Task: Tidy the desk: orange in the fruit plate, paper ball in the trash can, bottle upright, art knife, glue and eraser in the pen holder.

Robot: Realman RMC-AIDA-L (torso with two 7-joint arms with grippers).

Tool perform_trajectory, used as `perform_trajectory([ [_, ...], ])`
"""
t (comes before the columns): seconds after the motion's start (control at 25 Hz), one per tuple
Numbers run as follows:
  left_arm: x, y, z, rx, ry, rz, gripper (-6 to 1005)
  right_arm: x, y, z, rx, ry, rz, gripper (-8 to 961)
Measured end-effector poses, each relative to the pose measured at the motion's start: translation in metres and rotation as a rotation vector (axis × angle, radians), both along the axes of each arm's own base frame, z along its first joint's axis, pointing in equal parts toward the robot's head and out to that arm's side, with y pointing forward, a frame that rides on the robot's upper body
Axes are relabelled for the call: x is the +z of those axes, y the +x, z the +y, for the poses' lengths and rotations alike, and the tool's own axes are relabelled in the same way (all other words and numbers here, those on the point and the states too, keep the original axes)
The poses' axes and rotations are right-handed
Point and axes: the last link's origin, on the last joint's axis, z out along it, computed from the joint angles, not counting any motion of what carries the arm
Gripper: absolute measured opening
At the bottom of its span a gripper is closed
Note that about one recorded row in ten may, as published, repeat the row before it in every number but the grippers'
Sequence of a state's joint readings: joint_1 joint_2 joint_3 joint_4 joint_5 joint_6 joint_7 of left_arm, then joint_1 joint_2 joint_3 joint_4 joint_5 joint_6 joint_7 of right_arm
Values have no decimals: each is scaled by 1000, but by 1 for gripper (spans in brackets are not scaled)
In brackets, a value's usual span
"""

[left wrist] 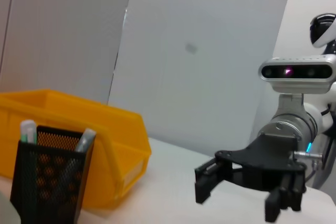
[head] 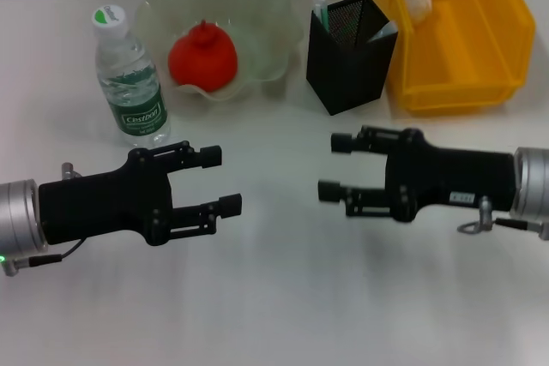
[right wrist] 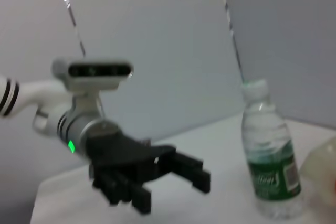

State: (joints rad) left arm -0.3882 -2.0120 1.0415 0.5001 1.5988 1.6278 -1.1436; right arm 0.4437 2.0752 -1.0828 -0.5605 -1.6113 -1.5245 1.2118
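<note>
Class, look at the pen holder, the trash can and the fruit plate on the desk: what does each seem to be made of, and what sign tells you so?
Pen holder: black metal mesh, probably; fine perforated walls show light through.
Trash can: bright yellow moulded plastic, with smooth, slightly glossy walls.
Fruit plate: pale green, translucent, wavy rim; glass or plastic, the look leaves it open.

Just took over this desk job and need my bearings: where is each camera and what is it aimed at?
Head view: on the head, looking down at the left gripper, right gripper, orange in the fruit plate, both grippers open.
Left wrist view: faces across to the right gripper, pen holder and trash can.
Right wrist view: faces the left gripper and upright bottle.
Shared: each wrist view shows the opposite gripper.
</note>
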Motion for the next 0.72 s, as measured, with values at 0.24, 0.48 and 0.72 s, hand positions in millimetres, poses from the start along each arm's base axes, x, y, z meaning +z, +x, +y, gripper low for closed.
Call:
perform_trajectory([
  [0.24,-1,-1,0,7,-10,8,760,-6,6,-3,19,-4,-50,755],
  [0.48,0,-2,0,9,-11,10,763,-7,6,-3,34,5,-55,755],
  [0.72,-1,-2,0,7,-16,15,763,-8,6,-3,41,10,-57,755],
])
